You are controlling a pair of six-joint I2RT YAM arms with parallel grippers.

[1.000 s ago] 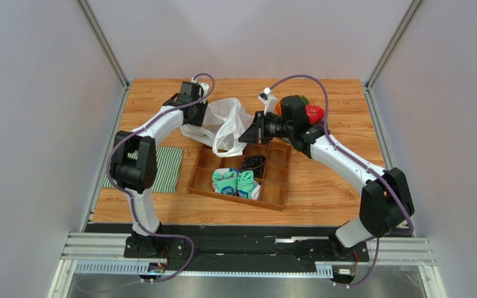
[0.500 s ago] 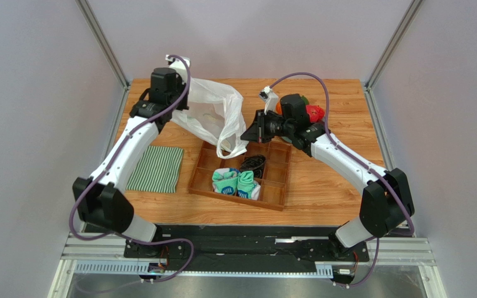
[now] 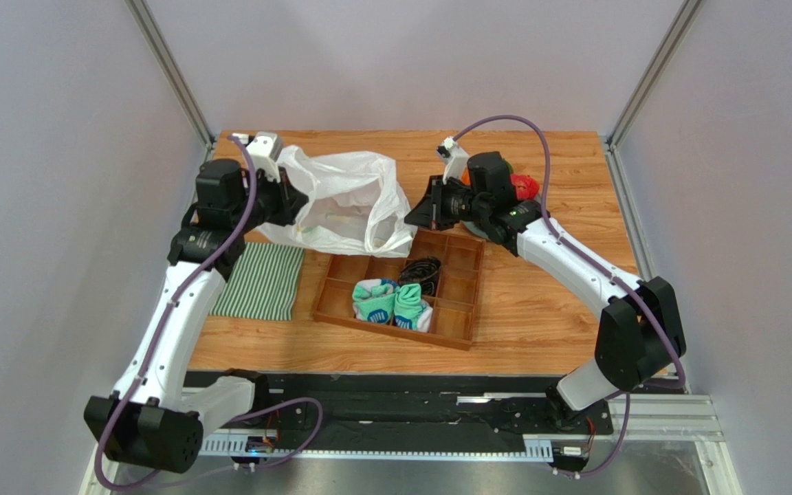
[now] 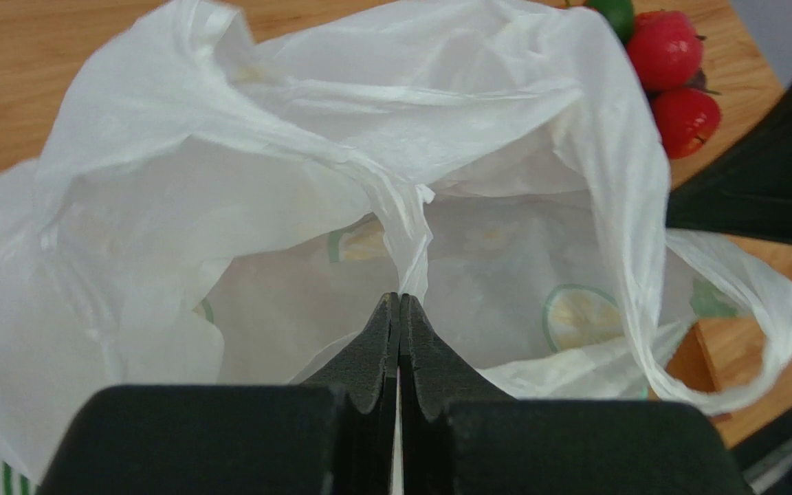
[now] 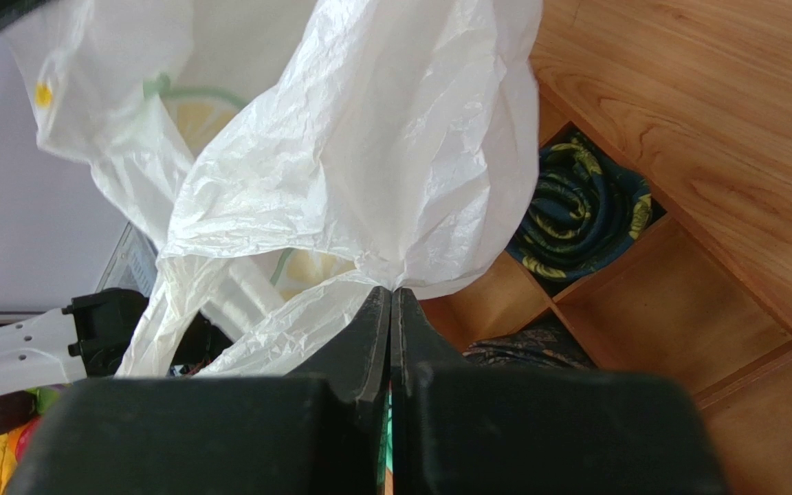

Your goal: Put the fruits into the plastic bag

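Observation:
The white plastic bag [image 3: 343, 201] is stretched between my two grippers above the table's far middle. My left gripper [image 3: 284, 196] is shut on the bag's left rim; the left wrist view [image 4: 399, 299] shows the film pinched at its tips and the bag's inside [image 4: 297, 206] open beyond. My right gripper [image 3: 418, 215] is shut on the bag's right edge, seen pinched in the right wrist view [image 5: 391, 292]. The fruits lie behind the right wrist: a red apple [image 3: 521, 187], orange and green ones partly hidden. Two red apples [image 4: 667, 50] show past the bag.
A wooden divided tray [image 3: 462, 315] sits in front of the bag with teal socks [image 3: 390, 302] and dark rolled socks [image 5: 581, 211]. A green-and-white striped cloth [image 3: 266, 281] lies at the left under my left arm.
My left arm has swung up and to the left with the bag's rim, pulling the bag wide open and spreading it leftward. My right gripper has stayed nearly still on the other edge.

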